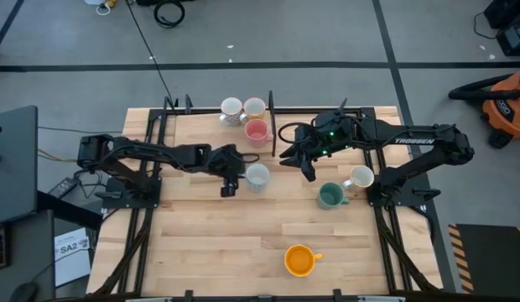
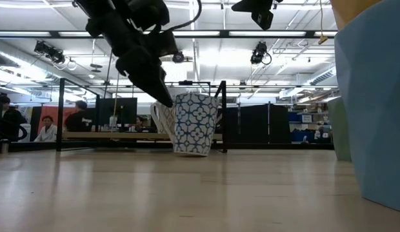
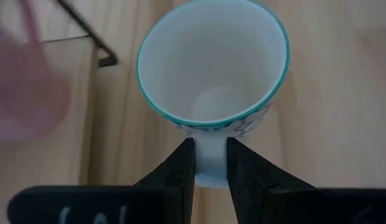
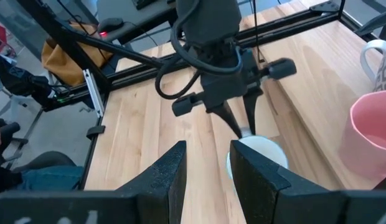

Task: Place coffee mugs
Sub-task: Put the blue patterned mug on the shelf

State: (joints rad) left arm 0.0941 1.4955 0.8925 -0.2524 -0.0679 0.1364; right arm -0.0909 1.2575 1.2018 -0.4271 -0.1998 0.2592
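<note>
The left tool (image 1: 229, 186) is closed on the handle of a patterned white mug (image 1: 257, 176) that is held just above the middle of the tabletop (image 1: 210, 243). Just behind it stands the pink mug (image 1: 257, 131), with two pale mugs (image 1: 232, 110) side by side at the far edge. The right tool (image 1: 309, 172) hovers close beside the held mug, fingers slightly apart and holding nothing. To its right stand a dark green mug (image 1: 330, 196) and a white mug (image 1: 359, 177), touching. The orange mug (image 1: 299, 260) stands alone near the front.

right gripper (image 4: 207, 163) – jaws apart | left gripper (image 4: 238, 122) at white mug (image 4: 263, 151) handle | pink mug (image 4: 371, 138) beside
</note>
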